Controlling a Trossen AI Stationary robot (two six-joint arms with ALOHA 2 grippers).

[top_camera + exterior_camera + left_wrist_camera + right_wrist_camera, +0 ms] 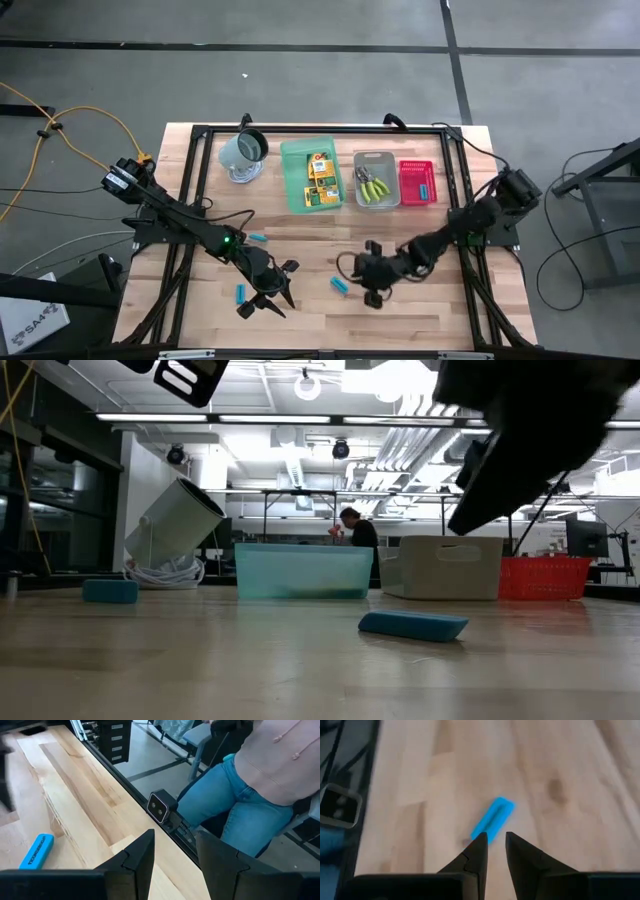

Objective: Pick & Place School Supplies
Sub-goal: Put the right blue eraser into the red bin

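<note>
The cyan-blue pieces are spread over the wooden table: one cyan-blue piece lies flat just beside the right gripper, on the side toward the left arm, with its long axis slanted across the boards; in the right wrist view it lies just past the fingertips, its length running diagonally away from them. A second blue piece lies beside the left gripper, its long axis running roughly toward the table's near edge, and a third blue piece lies flat near the left arm's forearm, its length running roughly across the table. The right gripper's fingers stand a narrow gap apart and hold nothing. The left gripper's fingers stand apart and are empty, aimed at the table's edge, beyond which a person in jeans sits. At the back, the yellow-orange boxes lie in the green tray, the plier-like tools in the grey tray, and another blue piece in the red tray. A grey-green mug lies tipped on its side.
</note>
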